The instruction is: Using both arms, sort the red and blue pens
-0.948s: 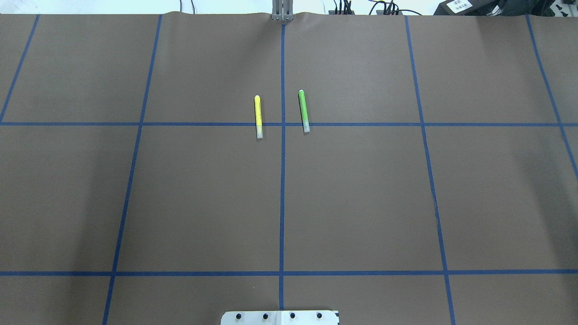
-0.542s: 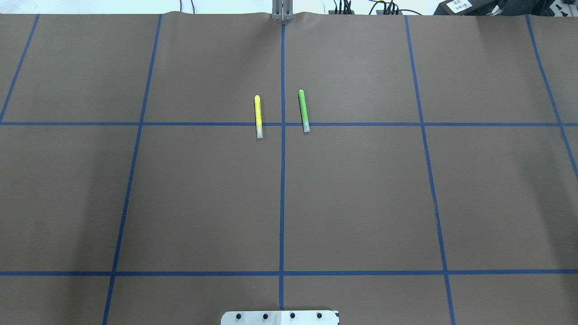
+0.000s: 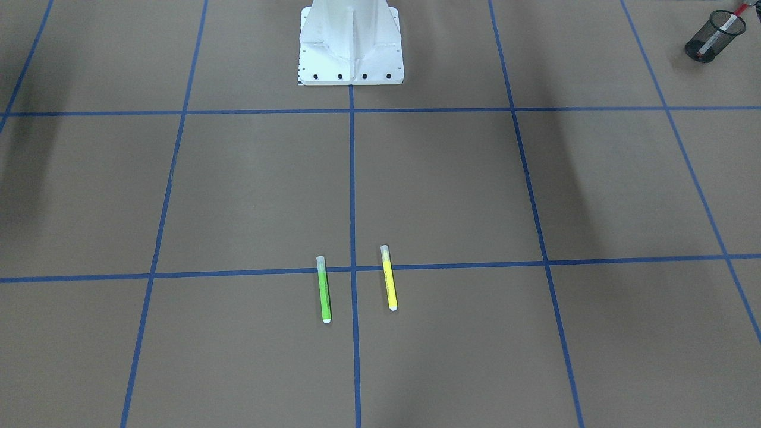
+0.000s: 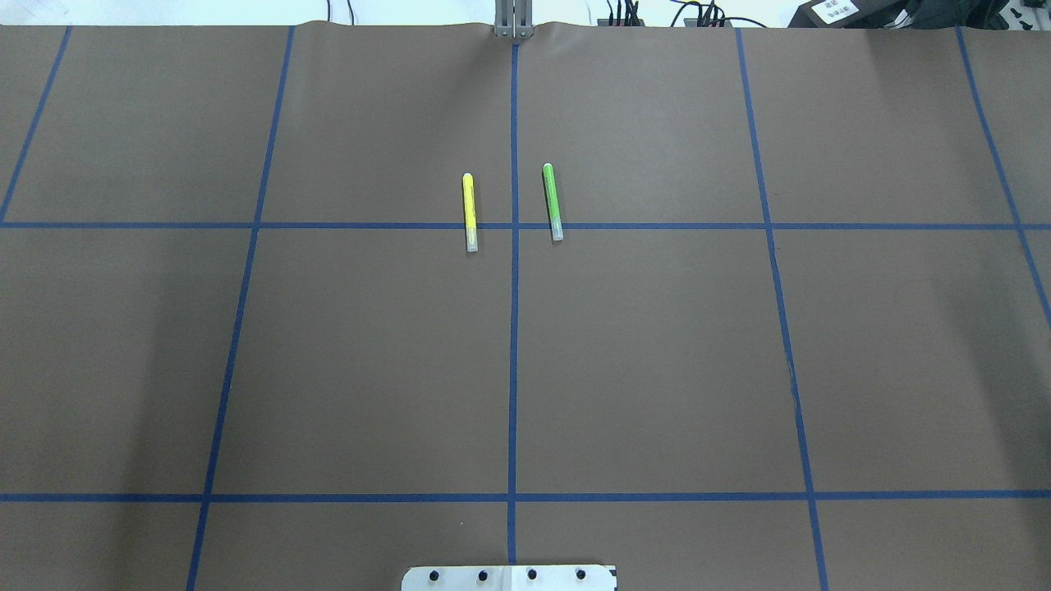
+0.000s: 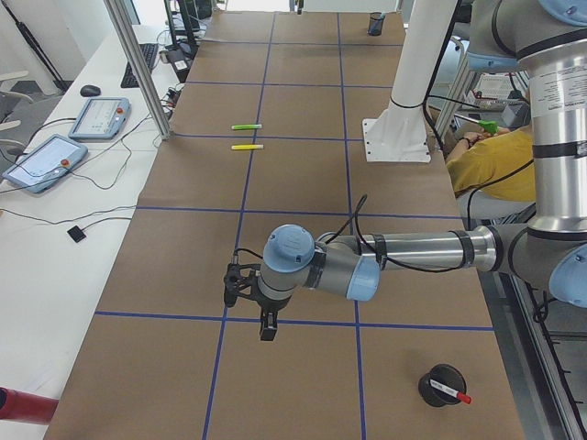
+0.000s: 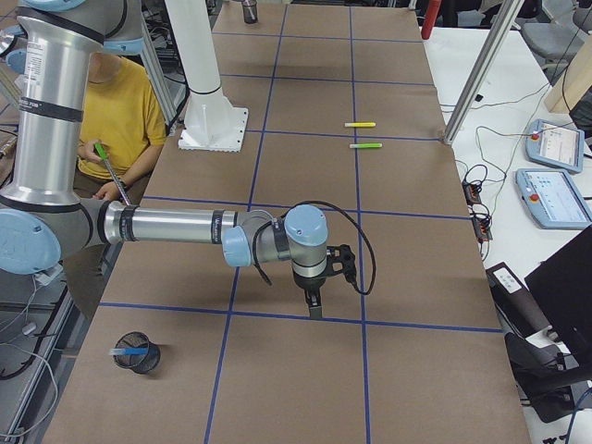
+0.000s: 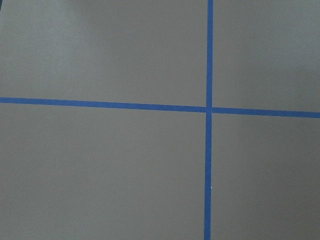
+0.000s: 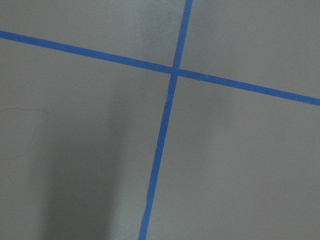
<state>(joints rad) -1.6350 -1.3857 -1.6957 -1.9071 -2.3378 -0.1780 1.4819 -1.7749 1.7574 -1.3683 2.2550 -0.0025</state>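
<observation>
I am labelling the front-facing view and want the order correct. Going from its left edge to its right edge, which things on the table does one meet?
green marker → centre tape line → yellow marker → black mesh cup holding the red pen. The white robot base is left out: it spans both markers.

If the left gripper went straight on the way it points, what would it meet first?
Likely the bare brown table cover beside a blue tape crossing; the left gripper points down, nothing else beneath it.

One yellow marker (image 4: 470, 212), one green marker (image 4: 553, 202), two arms (image 5: 422, 249) (image 6: 176, 225), two mesh cups (image 5: 431, 390) (image 6: 146, 359), one red pen (image 5: 451, 394), one blue pen (image 6: 125, 352).
</observation>
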